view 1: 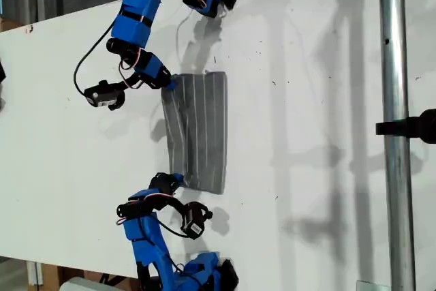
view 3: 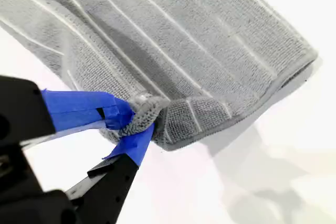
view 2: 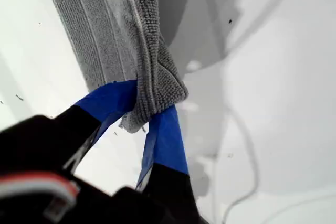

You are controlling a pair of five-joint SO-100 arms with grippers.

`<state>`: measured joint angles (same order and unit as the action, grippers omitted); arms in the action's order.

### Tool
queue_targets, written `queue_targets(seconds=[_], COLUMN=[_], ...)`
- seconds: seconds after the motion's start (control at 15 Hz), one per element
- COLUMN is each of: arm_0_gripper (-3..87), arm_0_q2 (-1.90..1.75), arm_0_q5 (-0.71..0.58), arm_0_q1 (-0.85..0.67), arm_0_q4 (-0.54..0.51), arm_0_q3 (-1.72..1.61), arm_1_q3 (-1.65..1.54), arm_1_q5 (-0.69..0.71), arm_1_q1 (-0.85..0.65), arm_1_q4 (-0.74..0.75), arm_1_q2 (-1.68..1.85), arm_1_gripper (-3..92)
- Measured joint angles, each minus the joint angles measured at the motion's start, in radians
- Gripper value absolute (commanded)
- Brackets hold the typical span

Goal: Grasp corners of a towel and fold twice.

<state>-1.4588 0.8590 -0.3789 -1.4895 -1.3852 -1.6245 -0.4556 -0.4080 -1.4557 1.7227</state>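
First gripper (view 2: 142, 114): closed on a bunched corner of the towel (view 2: 105, 24). In the exterior view this is the gripper (view 1: 167, 83) on the arm coming in from the top, judging by the thin cable lying on the table (view 1: 306, 134) near it in both views.

Second gripper (view 3: 137, 121): also clamped, its 2 blue-taped tips pinching a puckered corner. In the exterior view it sits at the lower end of the cloth (view 1: 176, 180).

Towel (view 1: 201, 131): lies on the white table between the 2 arms, its long axis running top to bottom in the exterior view. The second wrist view shows 2 layers at the near edge (view 3: 173, 40), so it looks already doubled once.

Key relation: both held corners are at the ends of the edge on the exterior view's left, and the whole body of the cloth lies to the exterior view's right of both grippers.

Nearer arm: neither (each is already on its own corner).

Judgement: any carry has to keep both ends level, or the long edge will skew.
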Motion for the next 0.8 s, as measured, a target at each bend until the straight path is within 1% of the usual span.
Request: queue_targets(seconds=[0.07, 0.2, 0.33, 0.53, 0.8], arm_0_gripper=[-2.9, -2.9, -2.9, -2.8, -2.6], arm_0_q2=[-0.011, -0.037, -0.038, -0.032, 0.158], arm_0_q5=[0.008, 0.04, 0.11, 0.222, 0.336], arm_0_q1=[0.005, 0.054, 0.129, 0.221, 0.29], arm_0_q4=[-0.008, -0.008, 0.008, 0.044, 0.057], arm_0_q3=[-0.021, -0.092, -0.167, -0.239, -0.184], arm_1_q3=[0.0, -0.052, -0.14, -0.212, -0.227], arm_1_q5=[-0.005, -0.051, -0.137, -0.264, -0.368], arm_1_q1=[0.017, 0.11, 0.218, 0.336, 0.403], arm_1_q4=[-0.005, 0.014, 0.043, 0.078, 0.115], arm_1_q2=[0.008, 0.009, 0.008, -0.057, -0.267], arm_1_gripper=[-0.1, -0.1, -0.1, -0.1, -0.1])
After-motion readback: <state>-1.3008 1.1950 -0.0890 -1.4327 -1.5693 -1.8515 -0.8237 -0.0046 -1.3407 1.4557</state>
